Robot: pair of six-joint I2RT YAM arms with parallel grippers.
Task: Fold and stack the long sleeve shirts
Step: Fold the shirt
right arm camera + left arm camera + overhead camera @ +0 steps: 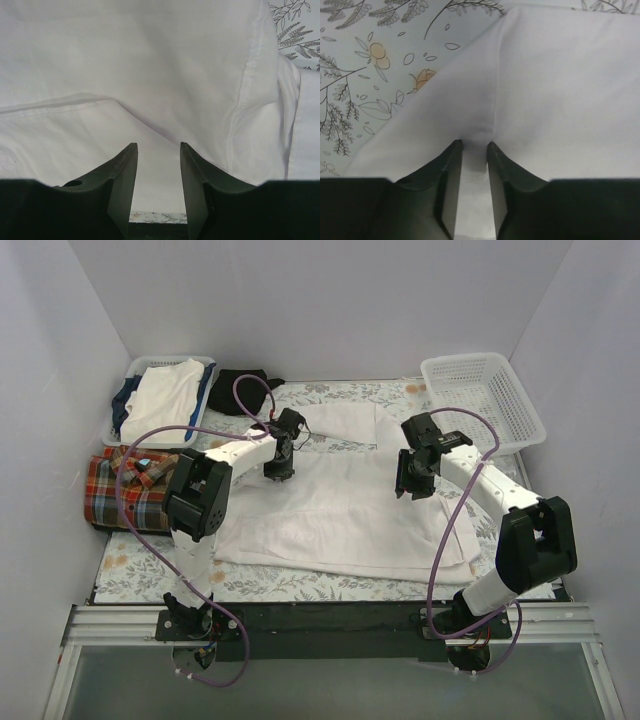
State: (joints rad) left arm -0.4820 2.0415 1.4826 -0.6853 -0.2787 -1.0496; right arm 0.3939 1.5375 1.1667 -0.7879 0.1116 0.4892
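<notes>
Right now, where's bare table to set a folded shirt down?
Bare floral cloth runs along the near edge beside the white shirt, and thinly at the back between black garment and white basket. Plaid shirt and full basket crowd the left.

That white shirt (pixel 340 510) is thin, smooth, matt cloth, softly creased. The plaid shirt (pixel 125 490) is woven cloth. The floral table cover (pixel 365 75) is matt and printed, the basket (pixel 520 410) white latticed plastic.
</notes>
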